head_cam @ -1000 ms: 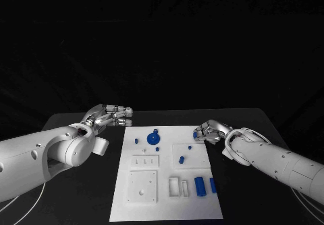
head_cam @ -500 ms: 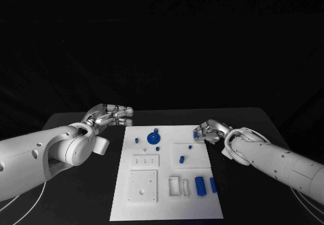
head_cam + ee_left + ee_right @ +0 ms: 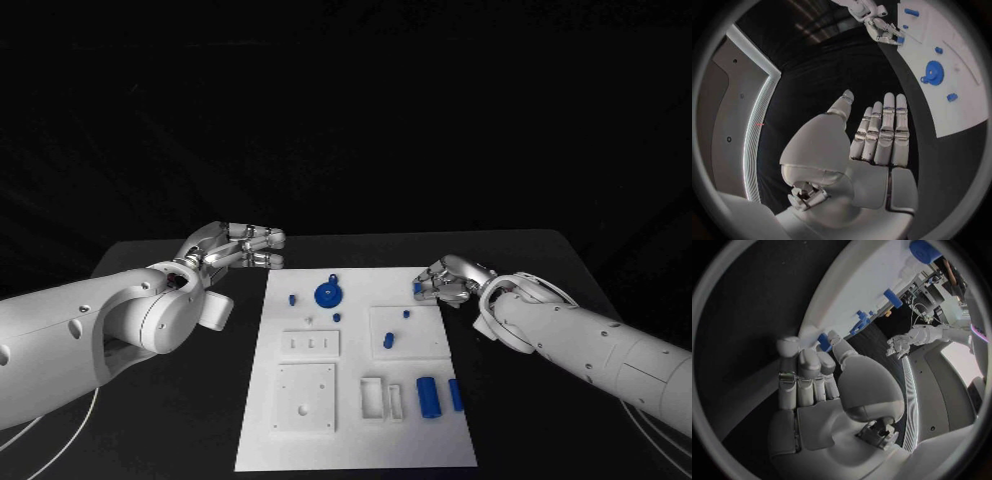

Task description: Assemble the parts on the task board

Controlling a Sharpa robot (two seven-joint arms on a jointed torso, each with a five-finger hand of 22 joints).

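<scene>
Hardly moved since a second ago: right robot hand (image 3: 446, 280) only nudged slightly at the board (image 3: 361, 400)'s one-o'clock corner, fingers curled round a small blue piece (image 3: 824, 341) pinched at the fingertips, probably lifted for seating in a slot. Left robot hand (image 3: 231, 247) hovering over the black tabletop (image 3: 173, 420) off the board's ten-o'clock corner, fingers straight and together, holding nothing, likely parked clear. Blue gear (image 3: 329, 295) and other blue pieces lying on the white board at centre.
</scene>
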